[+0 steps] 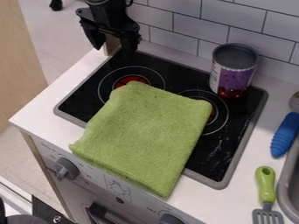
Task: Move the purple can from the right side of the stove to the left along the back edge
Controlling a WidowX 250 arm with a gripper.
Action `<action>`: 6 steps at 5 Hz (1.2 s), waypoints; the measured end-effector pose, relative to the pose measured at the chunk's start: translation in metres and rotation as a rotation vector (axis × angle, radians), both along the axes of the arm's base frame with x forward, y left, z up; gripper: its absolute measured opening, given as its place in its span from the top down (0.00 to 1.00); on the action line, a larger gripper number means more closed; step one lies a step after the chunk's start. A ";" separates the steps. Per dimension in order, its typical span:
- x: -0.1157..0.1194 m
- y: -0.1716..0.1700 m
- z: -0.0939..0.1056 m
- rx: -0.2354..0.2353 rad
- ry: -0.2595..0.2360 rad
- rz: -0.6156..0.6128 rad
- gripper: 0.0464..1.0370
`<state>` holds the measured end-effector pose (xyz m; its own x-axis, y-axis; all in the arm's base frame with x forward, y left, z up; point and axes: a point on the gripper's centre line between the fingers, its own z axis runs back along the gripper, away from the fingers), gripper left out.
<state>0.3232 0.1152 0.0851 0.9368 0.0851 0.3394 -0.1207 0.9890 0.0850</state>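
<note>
soft, fairly even light with faint shadows.

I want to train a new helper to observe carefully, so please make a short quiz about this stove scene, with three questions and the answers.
1. True or false: the green cloth covers part of the black cooktop's front rim.
2. What stands on the cooktop's back right part?
a) a frying pan
b) a purple can
c) a glass bottle
3. Are the fingers of the black gripper apart or together?

Key: 1 true; 2 b; 3 apart.
</note>
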 end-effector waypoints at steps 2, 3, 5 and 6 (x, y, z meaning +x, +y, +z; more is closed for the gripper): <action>-0.008 -0.020 -0.021 0.010 0.047 0.087 0.04; -0.009 -0.044 -0.008 -0.011 0.015 0.147 0.04; -0.020 -0.087 0.014 -0.095 -0.074 0.192 0.04; -0.019 -0.113 0.016 -0.145 -0.053 0.279 0.04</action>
